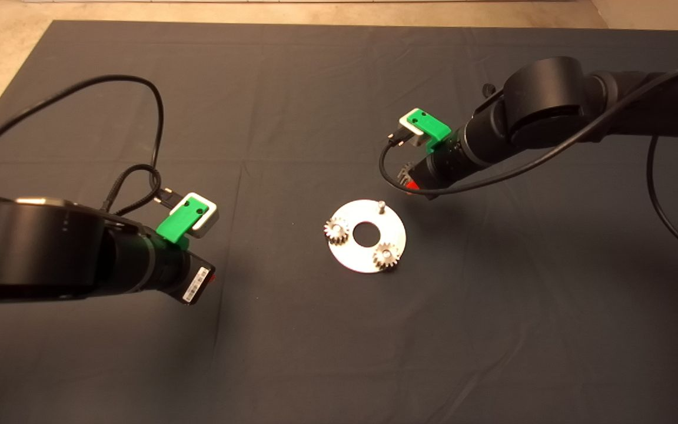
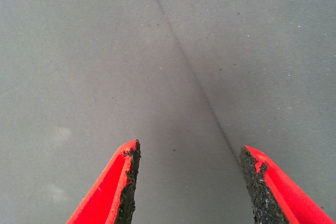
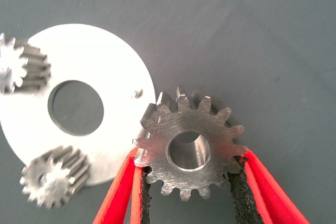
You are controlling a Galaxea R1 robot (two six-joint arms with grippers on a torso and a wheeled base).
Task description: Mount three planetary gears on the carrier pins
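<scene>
The left tool [image 2: 186,182], black-bodied with two red fingers, hovers over the left part of the bench's dark mat [image 1: 292,353]. Its fingers stand wide apart and hold nothing.

At mid-bench lies the flat shiny round metal disc [image 1: 361,262] with a large centre hole. Two small grey toothed metal planetary gears are seated on it: one at the left edge [image 1: 336,229], one at the near-right edge [image 1: 385,255]. The third short silver carrier pin [image 1: 381,206] stands bare at the far edge.

The right tool [image 3: 189,182] hangs just right of and beyond that pin, closed on the rim of the third planetary gear [image 3: 190,142].

Risks, as a judgement:
- Bore and pin misaligned: the gear lands on the pin top, tilts or jams.
- Teeth clash with a seated gear.
- Grip on the toothed rim slips, and the gear drops.
- Side load shifts the loose disc.

The head view shows the pin's position but only part of the held gear. The right wrist view shows the grip and bore; there the pin is only a small speck. The left wrist view shows only mat.
</scene>
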